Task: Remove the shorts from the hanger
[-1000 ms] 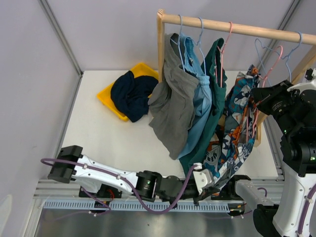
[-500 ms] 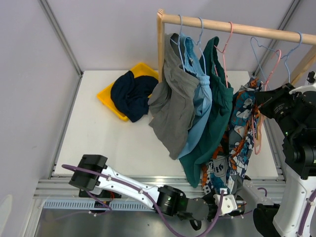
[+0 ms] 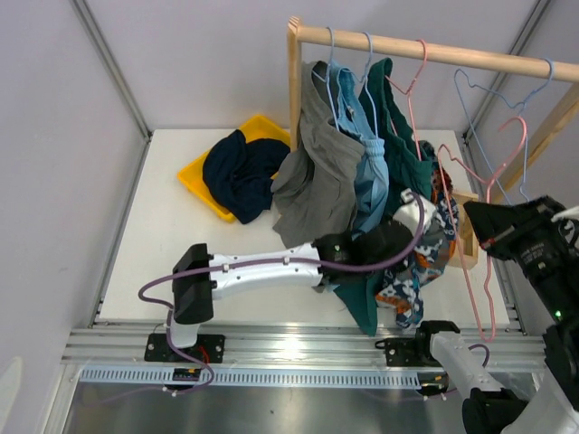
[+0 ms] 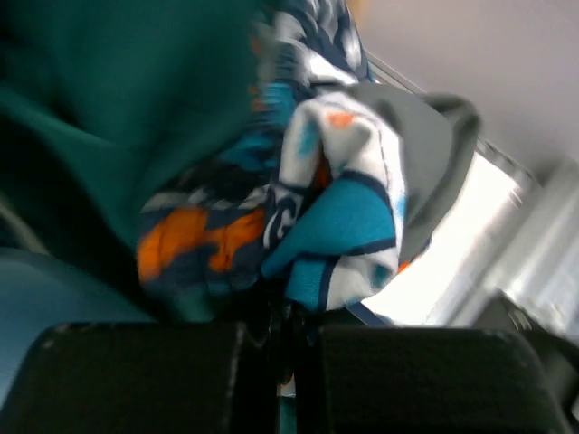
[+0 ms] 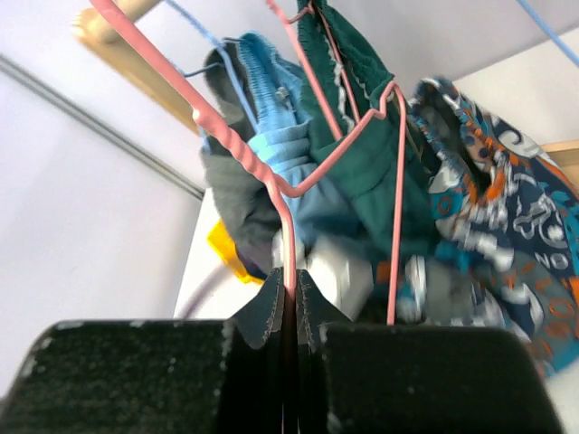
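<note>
Step in hand: pulling the cartoon-print shorts [image 3: 423, 258] off the pink wire hanger [image 5: 256, 172].

Right gripper [image 5: 288, 282]: jaws shut on the thin wire of the pink hanger, holding it in motion out to the right of the clothes. From the top view I could not tell whether its hook was over the wooden rail [image 3: 452, 50].

Left gripper [image 4: 288, 336]: reached across into the hanging clothes. Jaws were narrow, with a fold of the print shorts pinched between them. That view was blurred, so I judged the grip and did not confirm it.

The print shorts were bunched low between the two grippers, beside the dark teal shorts [image 3: 398, 154]. I could not tell whether their waistband was over the wire.

Next move, my estimate: draw the fabric down and away from the hanger while the right arm holds firm. The teal cloth lay close enough to be dragged along.

Other shorts:
- Grey shorts [image 3: 317, 185] and light blue shorts [image 3: 368, 176] hung on blue hangers from the rail.
- Navy shorts [image 3: 240, 172] lay crumpled in the yellow tray [image 3: 192, 181].

Materials:
- All shorts were soft, limp knit that folded freely.
- The print was busy orange, blue and white.
- The hangers were thin bent wire.
- The rail was smooth round wood.
</note>
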`<state>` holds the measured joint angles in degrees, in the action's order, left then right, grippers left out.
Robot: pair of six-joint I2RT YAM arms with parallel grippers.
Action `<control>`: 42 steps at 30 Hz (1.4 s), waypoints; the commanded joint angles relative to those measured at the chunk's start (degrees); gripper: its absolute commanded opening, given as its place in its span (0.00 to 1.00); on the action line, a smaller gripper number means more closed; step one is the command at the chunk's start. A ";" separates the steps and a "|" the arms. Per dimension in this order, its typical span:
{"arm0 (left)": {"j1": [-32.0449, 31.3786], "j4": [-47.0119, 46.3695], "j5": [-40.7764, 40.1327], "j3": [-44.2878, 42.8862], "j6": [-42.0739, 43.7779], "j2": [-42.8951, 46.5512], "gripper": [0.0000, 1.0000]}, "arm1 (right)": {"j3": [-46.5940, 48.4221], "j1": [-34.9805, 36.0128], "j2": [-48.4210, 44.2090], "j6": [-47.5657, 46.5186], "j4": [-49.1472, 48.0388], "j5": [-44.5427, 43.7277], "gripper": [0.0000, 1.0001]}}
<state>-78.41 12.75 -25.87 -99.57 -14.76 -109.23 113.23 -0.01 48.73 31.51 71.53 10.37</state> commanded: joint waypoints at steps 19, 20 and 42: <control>-32.93 -2.75 -10.67 47.36 -19.24 36.44 0.00 | 13.58 1.86 21.92 -4.70 -16.85 -11.94 0.00; -36.60 -1.78 -12.17 47.36 -19.77 37.33 0.00 | 13.86 1.68 23.67 -4.61 -18.43 -12.13 0.00; -24.53 25.68 -40.82 19.43 -1.09 61.50 0.00 | -14.88 -7.46 13.77 -4.26 -27.67 -2.29 0.78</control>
<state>-107.07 42.85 -59.86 -74.65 -29.93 -50.06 99.07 -7.01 64.47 28.34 44.51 6.07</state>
